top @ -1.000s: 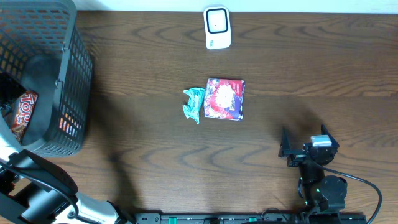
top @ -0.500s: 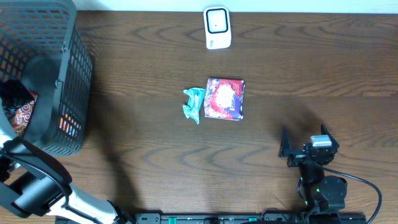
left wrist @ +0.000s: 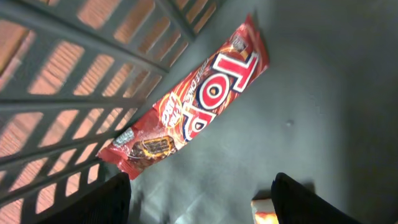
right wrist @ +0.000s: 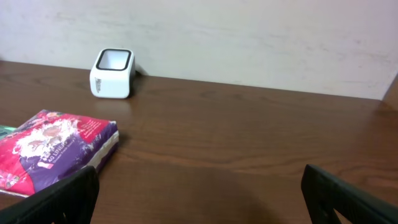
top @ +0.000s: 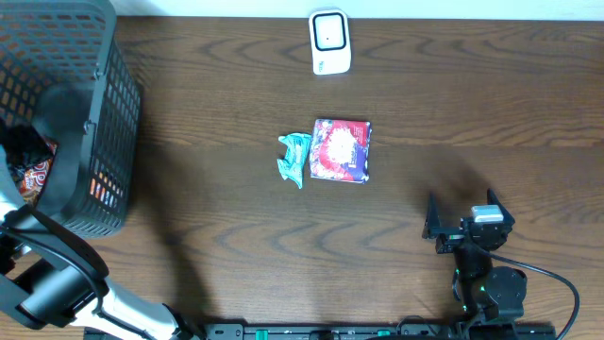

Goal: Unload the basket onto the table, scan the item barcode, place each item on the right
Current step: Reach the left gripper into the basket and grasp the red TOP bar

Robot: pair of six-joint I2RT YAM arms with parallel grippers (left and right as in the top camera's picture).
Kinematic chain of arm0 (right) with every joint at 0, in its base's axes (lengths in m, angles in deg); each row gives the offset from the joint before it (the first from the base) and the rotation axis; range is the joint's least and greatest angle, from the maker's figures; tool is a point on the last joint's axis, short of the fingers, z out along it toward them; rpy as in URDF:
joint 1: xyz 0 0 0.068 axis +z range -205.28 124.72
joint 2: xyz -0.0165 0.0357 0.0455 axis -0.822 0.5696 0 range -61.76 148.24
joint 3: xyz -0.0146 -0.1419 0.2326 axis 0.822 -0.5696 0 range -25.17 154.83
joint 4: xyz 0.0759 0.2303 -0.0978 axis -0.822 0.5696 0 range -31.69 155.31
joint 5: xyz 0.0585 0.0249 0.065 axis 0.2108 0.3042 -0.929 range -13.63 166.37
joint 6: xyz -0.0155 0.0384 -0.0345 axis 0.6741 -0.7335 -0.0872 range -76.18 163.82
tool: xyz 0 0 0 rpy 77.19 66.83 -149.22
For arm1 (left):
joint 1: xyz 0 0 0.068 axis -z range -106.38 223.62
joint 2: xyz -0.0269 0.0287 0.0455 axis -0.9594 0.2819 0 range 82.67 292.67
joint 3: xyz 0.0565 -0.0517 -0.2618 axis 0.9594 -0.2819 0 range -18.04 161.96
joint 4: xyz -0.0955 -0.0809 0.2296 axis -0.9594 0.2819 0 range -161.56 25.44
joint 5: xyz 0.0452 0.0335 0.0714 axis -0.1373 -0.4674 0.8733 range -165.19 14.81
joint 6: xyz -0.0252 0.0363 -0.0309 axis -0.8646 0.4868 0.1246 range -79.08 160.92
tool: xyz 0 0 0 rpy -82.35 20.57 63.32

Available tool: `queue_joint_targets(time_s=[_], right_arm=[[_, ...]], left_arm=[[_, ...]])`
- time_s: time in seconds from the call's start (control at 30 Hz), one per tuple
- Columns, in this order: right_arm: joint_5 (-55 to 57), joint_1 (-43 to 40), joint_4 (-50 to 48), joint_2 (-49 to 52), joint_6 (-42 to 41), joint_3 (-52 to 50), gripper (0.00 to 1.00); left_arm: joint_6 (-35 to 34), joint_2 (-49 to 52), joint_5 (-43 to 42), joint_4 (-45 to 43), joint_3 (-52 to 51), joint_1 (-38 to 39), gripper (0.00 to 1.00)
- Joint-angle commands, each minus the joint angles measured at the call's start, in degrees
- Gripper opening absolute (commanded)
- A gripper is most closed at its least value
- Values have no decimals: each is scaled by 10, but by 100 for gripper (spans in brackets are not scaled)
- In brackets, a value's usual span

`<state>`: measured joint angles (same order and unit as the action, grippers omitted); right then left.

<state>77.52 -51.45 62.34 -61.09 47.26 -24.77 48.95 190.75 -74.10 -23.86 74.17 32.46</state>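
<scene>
The counter (top: 236, 236) is dark wood with clear grain and a soft satin sheen. The basket (top: 106, 104) looks like matt dark grey plastic mesh, with a smooth flat floor inside. The red snack wrapper (left wrist: 186, 106) in there is shiny, slightly crinkly film. The scanner (top: 330, 42) is smooth white plastic. The purple packet (top: 341, 149) is glossy film, and the teal wrapper (top: 295, 159) is crumpled film. The wall (right wrist: 249, 37) is matt and a bit scuffed.

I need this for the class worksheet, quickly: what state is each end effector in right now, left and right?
Left end effector: open, holding nothing, inside the basket near the red snack packet.
Right end effector: open, holding nothing.
</scene>
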Motion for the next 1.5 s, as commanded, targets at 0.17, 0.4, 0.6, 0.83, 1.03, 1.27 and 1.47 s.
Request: queue_joint_targets(time_s=[0.17,0.4,0.6,0.83,1.03,1.27,1.47], right_arm=[[4,0,2,-4,5,-1,99],[4,0,2,-4,5,-1,99],[4,0,2,-4,5,-1,99],[4,0,2,-4,5,-1,99],[4,0,2,-4,5,-1,99],[4,0,2,-4,5,-1,99],[4,0,2,-4,5,-1,99]], left_arm=[[17,2,51,-27,-33,20,72],[30,2,52,-48,-35,20,72],[60,12,52,-50,-38,20,72],[102,31,87,-67,-38,20,71],[104,35,86,-100,-38,20,69],[134,62,78,-111,-38,20,69],[157,107,69,-106,-39,20,69]])
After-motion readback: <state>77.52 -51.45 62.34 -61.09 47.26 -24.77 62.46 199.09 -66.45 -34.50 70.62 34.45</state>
